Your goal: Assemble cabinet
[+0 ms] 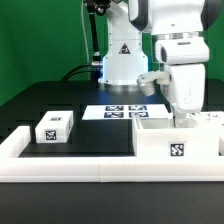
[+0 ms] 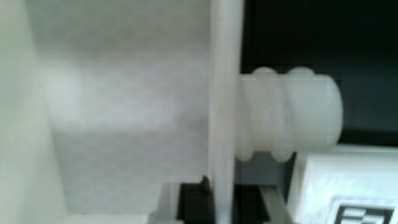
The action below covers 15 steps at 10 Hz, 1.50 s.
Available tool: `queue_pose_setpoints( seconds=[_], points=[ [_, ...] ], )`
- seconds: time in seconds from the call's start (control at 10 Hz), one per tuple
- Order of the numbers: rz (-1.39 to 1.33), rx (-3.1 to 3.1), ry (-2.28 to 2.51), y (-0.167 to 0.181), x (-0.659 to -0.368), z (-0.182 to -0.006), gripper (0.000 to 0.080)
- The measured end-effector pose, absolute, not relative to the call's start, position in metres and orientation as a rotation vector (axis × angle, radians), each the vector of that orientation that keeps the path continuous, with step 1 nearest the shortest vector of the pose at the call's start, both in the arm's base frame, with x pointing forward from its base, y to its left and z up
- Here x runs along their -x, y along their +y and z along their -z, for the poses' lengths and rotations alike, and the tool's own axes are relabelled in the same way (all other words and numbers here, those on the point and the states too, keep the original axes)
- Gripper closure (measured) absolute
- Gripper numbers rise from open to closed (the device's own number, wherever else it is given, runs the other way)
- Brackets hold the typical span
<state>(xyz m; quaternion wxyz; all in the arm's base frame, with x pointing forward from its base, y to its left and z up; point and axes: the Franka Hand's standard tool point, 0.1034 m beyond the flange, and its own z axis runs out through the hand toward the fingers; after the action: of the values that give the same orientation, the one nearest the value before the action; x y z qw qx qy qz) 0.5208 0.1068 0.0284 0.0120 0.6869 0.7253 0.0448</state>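
Gripper (image 1: 182,113) at top rim of cabinet (image 1: 176,148), exterior view's right; closed. Small tagged block (image 1: 53,127) well apart, leftward.

Sm. block (image 1: 53,127) & cabinet (image 1: 176,148) behind rail (image 1: 90,167)

The counter (image 1: 90,135) is a flat black surface. A long low white border rail (image 1: 70,163) runs along its front edge and turns back at the exterior view's left end. A small white tagged block (image 1: 54,127) lies towards the exterior view's left, just behind the rail. The marker board (image 1: 118,111) lies flat near the middle, further back. The cabinet (image 1: 175,142), a large white box with a tag on its front face, stands at the exterior view's right. The arm's white base (image 1: 120,65) stands at the back.
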Motion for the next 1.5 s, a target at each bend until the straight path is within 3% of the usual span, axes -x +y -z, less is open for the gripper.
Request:
queue_pose_setpoints(
  seconds=[0.7, 0.8, 0.9, 1.0, 1.1, 1.2, 1.5],
  points=[
    [-0.05, -2.166, 2.275, 0.124, -0.522, -0.028, 0.0771],
    [-0.05, -2.167, 2.274, 0.124, -0.522, -0.028, 0.0673],
    [-0.05, -2.168, 2.273, 0.123, -0.522, -0.028, 0.0495],
    [-0.05, -2.168, 2.272, 0.123, -0.522, -0.028, 0.0495],
    [-0.05, -2.169, 2.272, 0.123, -0.522, -0.028, 0.0295],
    [-0.05, -2.169, 2.272, 0.123, -0.522, -0.028, 0.0193],
    [-0.05, -2.17, 2.27, 0.122, -0.522, -0.028, 0.0151]
  ],
)
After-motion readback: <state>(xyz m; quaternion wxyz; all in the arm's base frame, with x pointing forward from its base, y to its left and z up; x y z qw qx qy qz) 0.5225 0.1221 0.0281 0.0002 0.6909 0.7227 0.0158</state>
